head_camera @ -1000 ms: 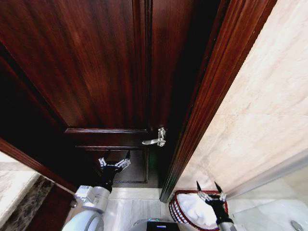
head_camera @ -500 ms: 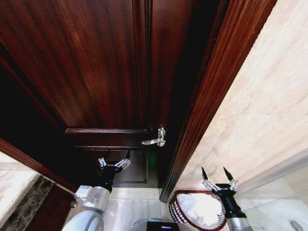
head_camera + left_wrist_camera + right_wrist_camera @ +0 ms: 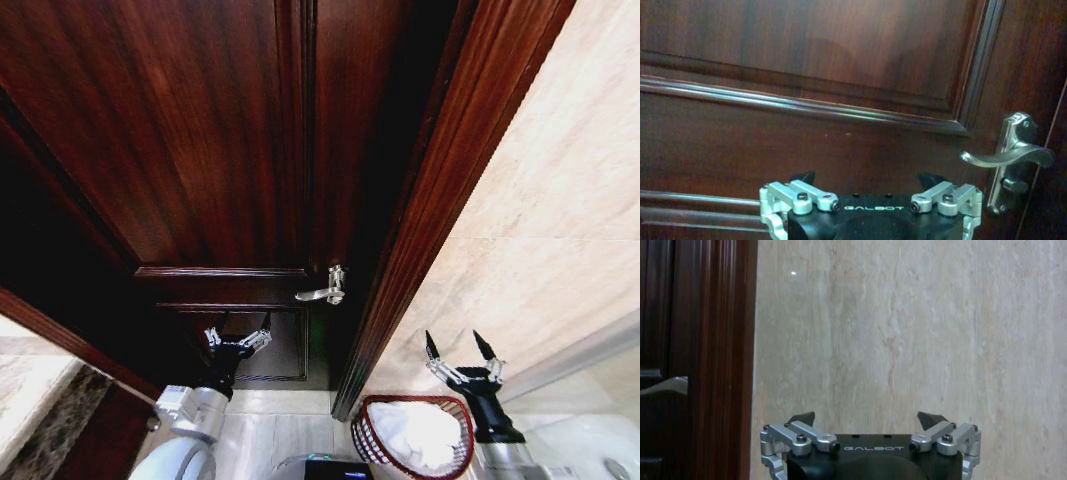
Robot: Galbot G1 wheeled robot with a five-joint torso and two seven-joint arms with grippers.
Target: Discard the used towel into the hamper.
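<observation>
The hamper (image 3: 372, 443) is a round reddish-brown slatted basket on the floor at the foot of the door frame. A white towel (image 3: 418, 436) lies inside it. My right gripper (image 3: 459, 347) is raised above the hamper's right rim, open and holding nothing, and faces the marble wall in the right wrist view (image 3: 867, 418). My left gripper (image 3: 240, 323) is held up open in front of the dark wooden door, below and left of the handle; in the left wrist view (image 3: 868, 178) it is empty too.
A dark wooden door (image 3: 200, 150) with a silver lever handle (image 3: 325, 291) fills the left and centre. Its frame (image 3: 440, 180) runs diagonally beside the hamper. A beige marble wall (image 3: 560, 200) stands on the right, with pale floor tiles (image 3: 270, 430) below.
My right gripper has risen and drifted right, off the towel and above the hamper's rim, still open. The left arm has not moved.
</observation>
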